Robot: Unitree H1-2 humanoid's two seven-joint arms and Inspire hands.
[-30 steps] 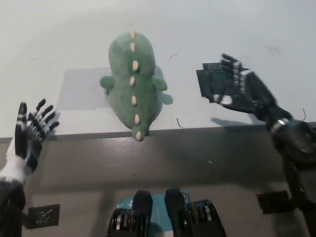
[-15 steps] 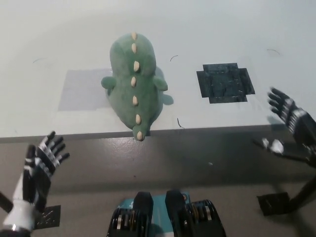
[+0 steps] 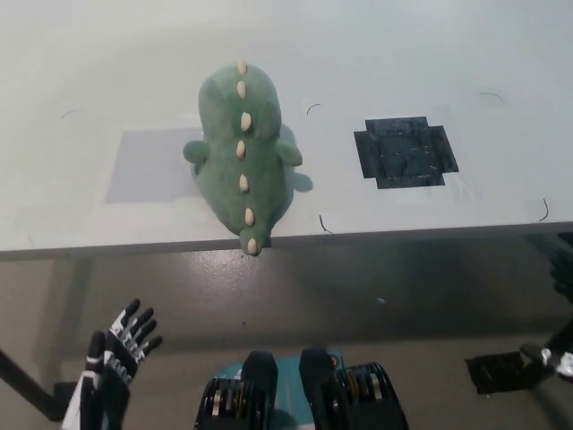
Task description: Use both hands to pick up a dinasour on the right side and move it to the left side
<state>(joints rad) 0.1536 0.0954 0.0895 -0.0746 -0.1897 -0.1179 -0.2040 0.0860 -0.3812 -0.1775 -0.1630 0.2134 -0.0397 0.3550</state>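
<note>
The green plush dinosaur (image 3: 242, 148), with a row of cream spikes down its back, lies on the white table (image 3: 430, 54) left of the middle. Its tail tip hangs over the front edge. My white left hand (image 3: 115, 360) is low at the bottom left, at about table height and well clear of the toy, open with fingers spread. Only a sliver of my black right hand (image 3: 560, 356) shows at the lower right edge, far from the dinosaur, and its fingers cannot be made out.
A black cross-shaped patch (image 3: 406, 150) marks the table's right side. A pale grey rectangle (image 3: 143, 165) lies on the left, partly under the dinosaur. The table's front edge (image 3: 385, 233) runs across the view, with grey floor and a black floor mark (image 3: 494, 371) below.
Both hands have dropped away from the table: the left from the table edge to the bottom left, the right from above the black patch down and out to the right edge. The dinosaur stayed put.
</note>
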